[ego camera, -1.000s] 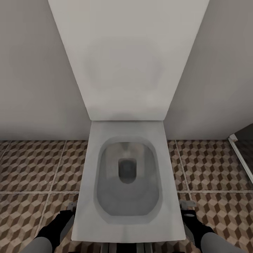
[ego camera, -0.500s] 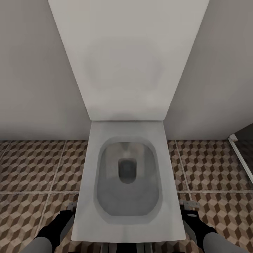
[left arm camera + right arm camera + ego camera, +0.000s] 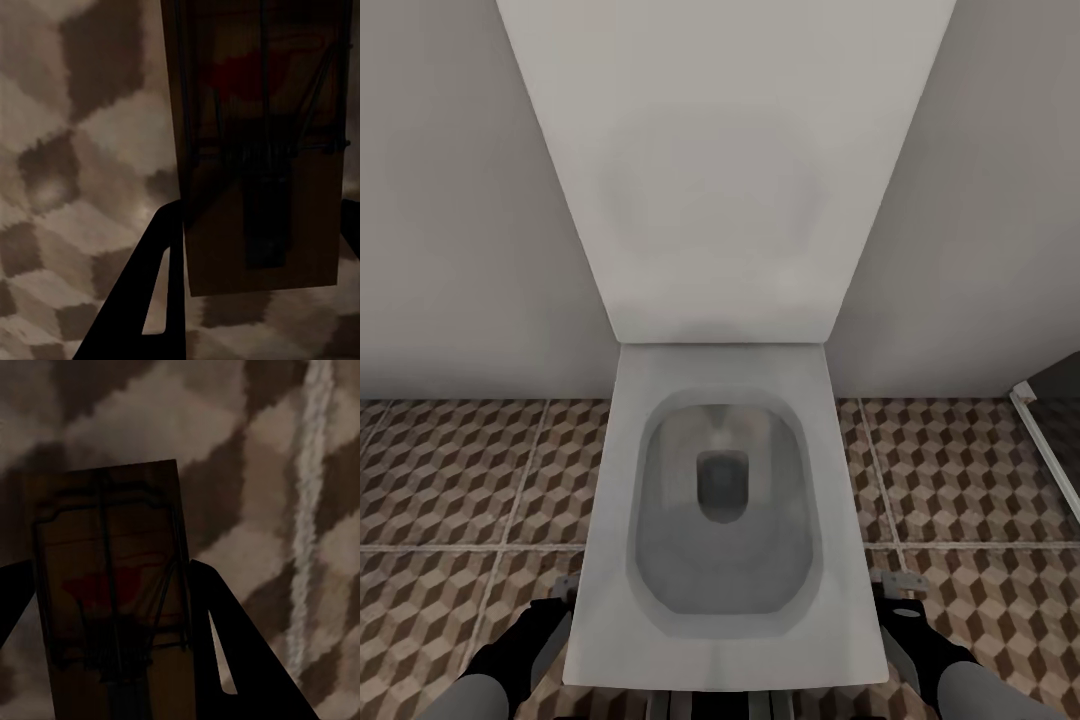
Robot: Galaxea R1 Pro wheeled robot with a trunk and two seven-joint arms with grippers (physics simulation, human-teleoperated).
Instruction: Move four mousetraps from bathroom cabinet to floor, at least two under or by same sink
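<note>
Both grippers low beside the toilet, left gripper pinching a mousetrap, right gripper pinching another mousetrap, boards lengthwise between fingers, bathroom floor right below.

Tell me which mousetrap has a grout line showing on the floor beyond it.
The right gripper's mousetrap: a pale grout line runs beside it. The left gripper's mousetrap has only patterned tile behind.

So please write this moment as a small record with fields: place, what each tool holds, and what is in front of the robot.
place: bathroom, facing a wall
in front: white toilet, bowl open, directly below the head camera
floor: bathroom floor with cube-pattern tiles on both sides of the toilet
left tool: shut on a mousetrap, held above the tiles
right tool: shut on a second mousetrap, also above the tiles
arms: low, one on each side of the toilet
</note>
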